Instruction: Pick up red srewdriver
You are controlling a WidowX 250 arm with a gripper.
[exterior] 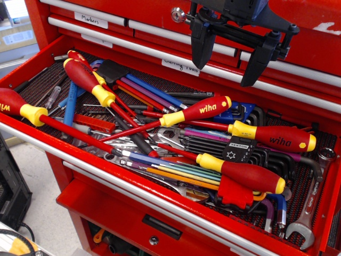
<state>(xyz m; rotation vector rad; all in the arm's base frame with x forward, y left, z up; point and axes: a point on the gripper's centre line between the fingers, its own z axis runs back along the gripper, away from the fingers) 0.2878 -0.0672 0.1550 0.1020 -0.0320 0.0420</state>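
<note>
Black two-finger gripper [229, 63] hangs at top right, above the open drawer, fingers spread wide, nothing between them. Left finger tip sits in front of the silver handle rail of the upper drawer; right finger tip is lower, near the rail's right stretch. Gripper is well clear of all tools.

Below it, open red metal tool chest drawer [133, 184] with black mesh liner, packed with tools. Red srewdriver with fat plain red handle, yellow collar and yellow butt end [242, 173] lies at front right of the drawer, handle pointing right, thin red shaft running up-left over the pile. Just behind it, red-and-yellow screwdriver with black "wiha" lettering [272, 138], also handle right. Another lettered one [200, 111] sits mid-drawer, shaft pointing down-left.

Left side: a further red-handled screwdriver with yellow collar [85, 80] lying diagonally, and one at far left edge [16, 105]. Black holder of hex keys marked TEKTON [238, 149] between the right screwdrivers. Coloured long hex keys [176, 172] fan across the front. Silver open-end wrench [309, 216] at far right.
</note>
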